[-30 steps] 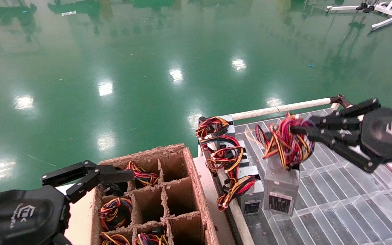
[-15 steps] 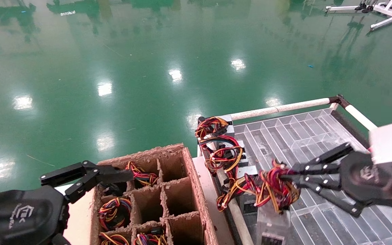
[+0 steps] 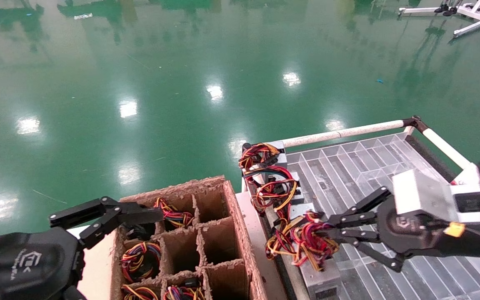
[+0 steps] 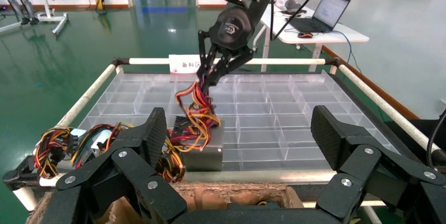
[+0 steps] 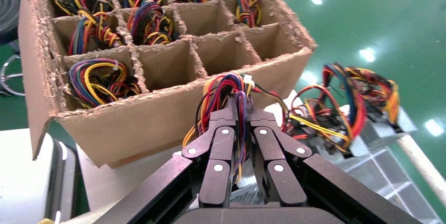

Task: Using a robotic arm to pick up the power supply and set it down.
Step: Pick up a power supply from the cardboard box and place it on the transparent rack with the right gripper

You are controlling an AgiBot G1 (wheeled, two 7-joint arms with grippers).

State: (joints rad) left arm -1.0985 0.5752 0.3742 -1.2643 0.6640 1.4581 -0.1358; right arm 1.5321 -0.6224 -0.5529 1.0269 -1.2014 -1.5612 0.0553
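The power supply (image 3: 321, 280) is a small grey metal box with a thick bunch of red, yellow, orange and purple wires (image 3: 308, 243). It stands low at the near left edge of the clear tray (image 3: 373, 164) and looks to rest on it. My right gripper (image 3: 328, 228) on the white robotic arm (image 3: 465, 196) is shut on the wire bunch (image 5: 227, 90), with strands pinched between its fingers (image 5: 223, 129). The left wrist view shows the box (image 4: 202, 154) under that gripper (image 4: 209, 77). My left gripper (image 3: 156, 216) hangs open over the cardboard box, holding nothing.
Like grey boxes with red, yellow and black wires (image 3: 271, 183) line the tray's left edge, right beside the held one. A cardboard divider box (image 3: 213, 233) at the left holds wire bundles in several cells. White rails (image 3: 344, 133) frame the tray. Green floor lies beyond.
My right gripper has come down and toward the near left of the tray, carrying the power supply by its wires to the end of the row of boxes. The left arm has stayed still.
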